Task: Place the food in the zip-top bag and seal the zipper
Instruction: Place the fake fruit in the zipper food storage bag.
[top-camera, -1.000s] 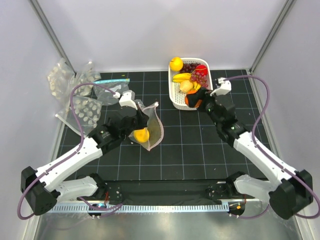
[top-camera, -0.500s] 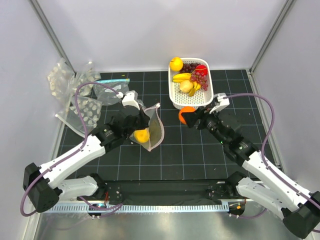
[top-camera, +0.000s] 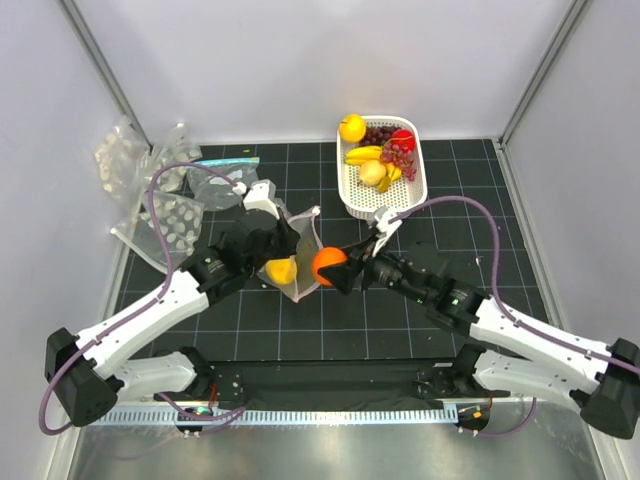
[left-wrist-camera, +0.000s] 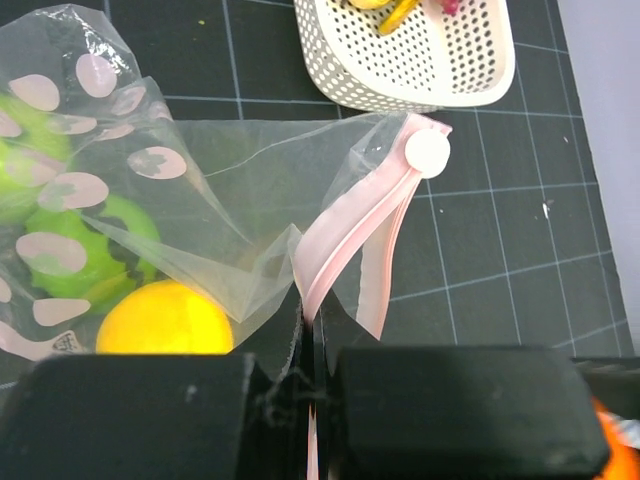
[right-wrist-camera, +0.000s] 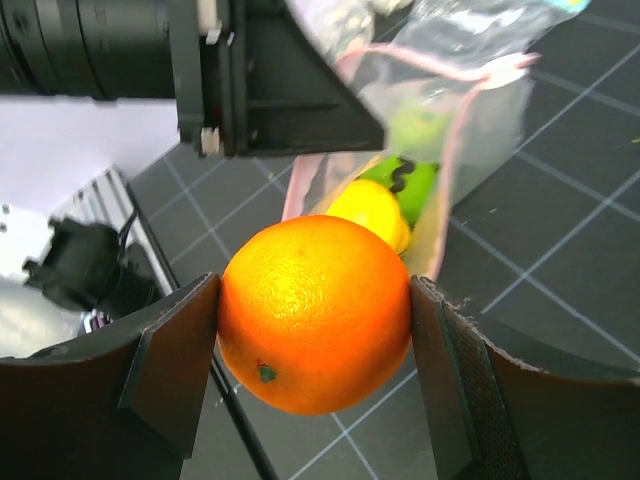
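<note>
The dotted clear zip-top bag (top-camera: 305, 255) stands open at the table's middle left, with a yellow fruit (top-camera: 281, 271) and a green item (left-wrist-camera: 75, 250) inside. My left gripper (top-camera: 272, 238) is shut on the bag's pinkish zipper strip (left-wrist-camera: 345, 235) and holds the mouth up. My right gripper (top-camera: 330, 267) is shut on an orange (top-camera: 327, 265) and holds it right at the bag's mouth. In the right wrist view the orange (right-wrist-camera: 315, 312) fills the space between the fingers, with the bag's opening (right-wrist-camera: 440, 150) just behind it.
A white perforated basket (top-camera: 352, 192) at the back centre holds a lemon, bananas, grapes and a red fruit. Several spare clear bags (top-camera: 160, 195), one with a teal strip, lie at the back left. The cell walls close in on both sides.
My right arm has carried the orange from beside the basket leftward and toward me, to the bag's mouth. The left gripper has kept its hold on the zipper strip.
</note>
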